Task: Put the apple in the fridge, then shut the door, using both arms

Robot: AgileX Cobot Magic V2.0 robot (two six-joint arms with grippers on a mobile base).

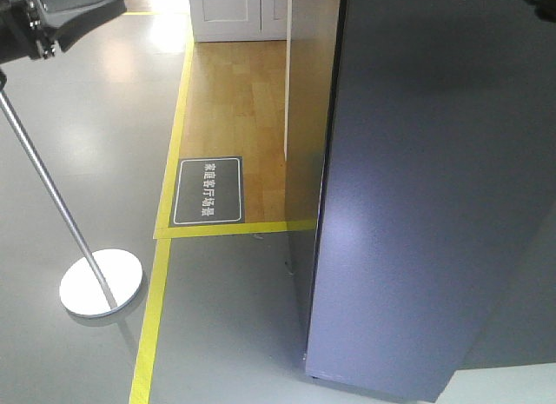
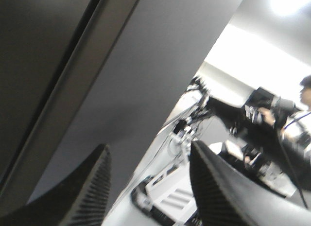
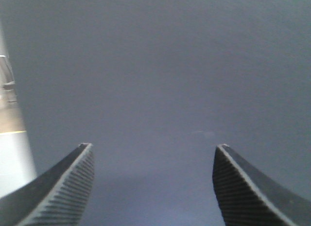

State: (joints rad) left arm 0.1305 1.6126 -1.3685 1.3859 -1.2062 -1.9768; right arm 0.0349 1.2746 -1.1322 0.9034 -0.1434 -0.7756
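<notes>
Before grey door (image 3: 160, 90), right claw (image 3: 153, 187) spread wide, empty.

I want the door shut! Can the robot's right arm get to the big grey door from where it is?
Probably yes. The right gripper is open and empty, facing the door, whose grey face fills its view with nothing between them. Whether it touches yet, I cannot tell.
</notes>
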